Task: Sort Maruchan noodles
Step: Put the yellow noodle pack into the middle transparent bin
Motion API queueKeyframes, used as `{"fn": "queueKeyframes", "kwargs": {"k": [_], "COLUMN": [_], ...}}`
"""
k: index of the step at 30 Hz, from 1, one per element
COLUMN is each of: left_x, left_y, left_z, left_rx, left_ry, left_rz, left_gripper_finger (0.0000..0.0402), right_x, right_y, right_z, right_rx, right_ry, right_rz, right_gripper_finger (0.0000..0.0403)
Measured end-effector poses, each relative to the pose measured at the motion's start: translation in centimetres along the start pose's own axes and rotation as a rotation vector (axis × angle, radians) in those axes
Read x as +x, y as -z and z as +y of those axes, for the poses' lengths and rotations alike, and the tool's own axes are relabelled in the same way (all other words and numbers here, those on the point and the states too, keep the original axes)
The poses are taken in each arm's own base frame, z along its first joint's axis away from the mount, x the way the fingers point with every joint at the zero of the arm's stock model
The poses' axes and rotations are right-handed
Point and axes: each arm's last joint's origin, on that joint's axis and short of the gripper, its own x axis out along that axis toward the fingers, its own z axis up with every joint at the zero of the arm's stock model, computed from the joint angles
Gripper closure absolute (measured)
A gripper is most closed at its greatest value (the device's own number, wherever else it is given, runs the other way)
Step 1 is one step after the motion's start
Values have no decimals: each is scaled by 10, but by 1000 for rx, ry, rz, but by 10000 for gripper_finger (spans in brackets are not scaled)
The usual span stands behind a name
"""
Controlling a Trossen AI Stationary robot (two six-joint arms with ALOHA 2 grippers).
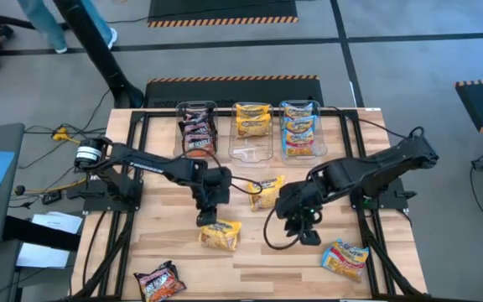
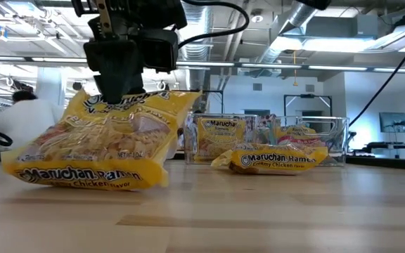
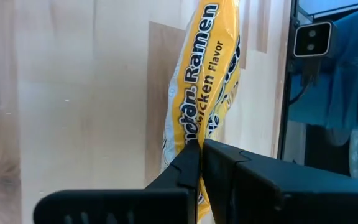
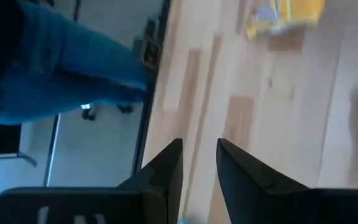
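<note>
High view: we are seeing the left tool [image 1: 207, 217] near the middle of the tabletop [image 1: 250, 260], its fingers pinched fully together on the edge of a yellow packet [image 1: 220, 236], which is lying just near of the tool. In the left wrist view the fingers [image 3: 188, 165] are clamping the packet's thin crinkled edge, and in the low view that packet [image 2: 93, 151] is resting on the wood with its far edge pulled up under the tool.

The right tool [image 1: 305, 232] is hanging right of centre, its fingers standing a narrow way apart. In the right wrist view we are looking through the gap between them at bare wood, so it is holding nothing.

Counting the loose noodles, we are finding four on the tabletop: the gripped yellow packet, a second yellow packet [image 1: 266, 191] lying between the two arms, a dark maroon packet [image 1: 159, 283] at the near left edge, and a light blue and pink packet [image 1: 345, 257] at the near right.

Three clear tubs are standing in a row at the far edge. The left tub [image 1: 197, 130] is holding dark packets, the middle tub [image 1: 251, 132] yellow ones, and the right tub [image 1: 300, 129] blue and pink ones. They are stacked and overlapping, so we cannot tell exact numbers inside.
</note>
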Motion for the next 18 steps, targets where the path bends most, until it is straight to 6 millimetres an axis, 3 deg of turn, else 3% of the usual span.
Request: {"fn": "queueKeyframes", "kwargs": {"k": [8,18], "left_x": [2,2], "left_y": [-2,-7], "left_z": [-5,-7], "left_rx": [17,47], "left_ry": [13,21], "left_rz": [-23,-77], "left_gripper_finger": [401,401], "right_x": [21,47], "right_y": [-2,17], "right_z": [-16,-41], "right_rx": [-55,106], "right_ry": [-25,22], "right_rz": [-117,-86], "right_gripper_finger": [280,280]}}
